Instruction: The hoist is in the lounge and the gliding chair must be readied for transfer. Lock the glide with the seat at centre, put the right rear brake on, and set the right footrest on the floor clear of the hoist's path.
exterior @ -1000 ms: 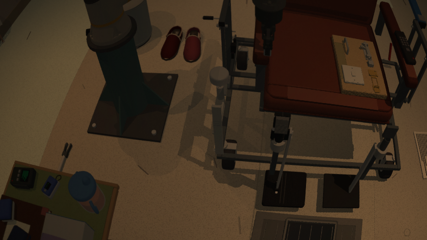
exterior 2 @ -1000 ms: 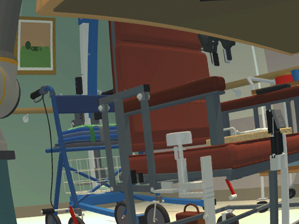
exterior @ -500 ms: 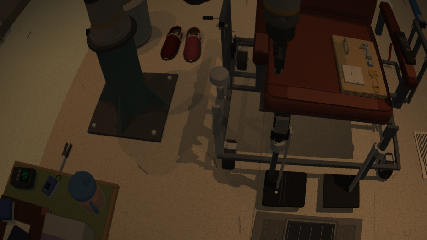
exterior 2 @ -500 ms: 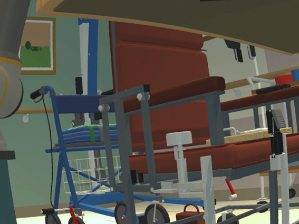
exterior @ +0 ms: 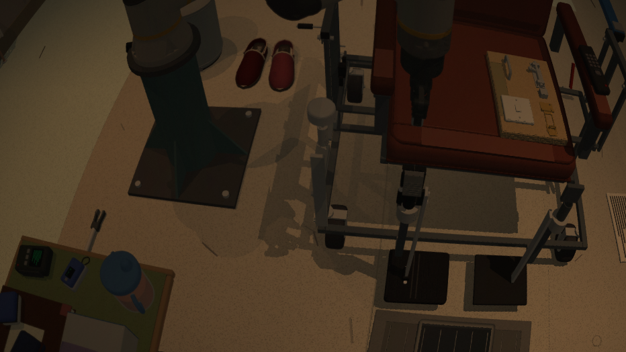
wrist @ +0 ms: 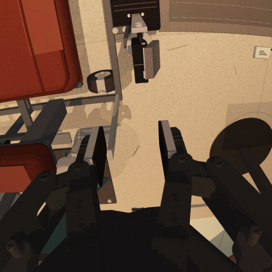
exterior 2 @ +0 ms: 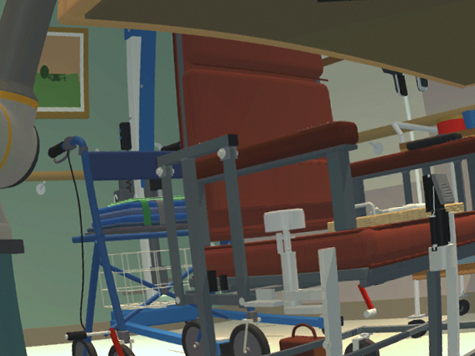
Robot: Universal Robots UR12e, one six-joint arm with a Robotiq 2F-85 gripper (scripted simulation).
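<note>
The gliding chair with its red seat stands in a grey wheeled frame in the middle of the floor. Its white glide-lock knob rises on a post at the frame's side. Two dark footplates sit at floor level in front, and one hanger carries a ribbed pedal. A red brake lever hangs under the seat near a rear castor. My gripper hangs above the seat's front corner, fingers half open, holding nothing.
The robot's pedestal stands left of the chair on a bolted plate. A blue rollator and the hoist mast stand behind the chair. Red slippers lie on the floor, a side table fills the near corner, and a board lies on the seat.
</note>
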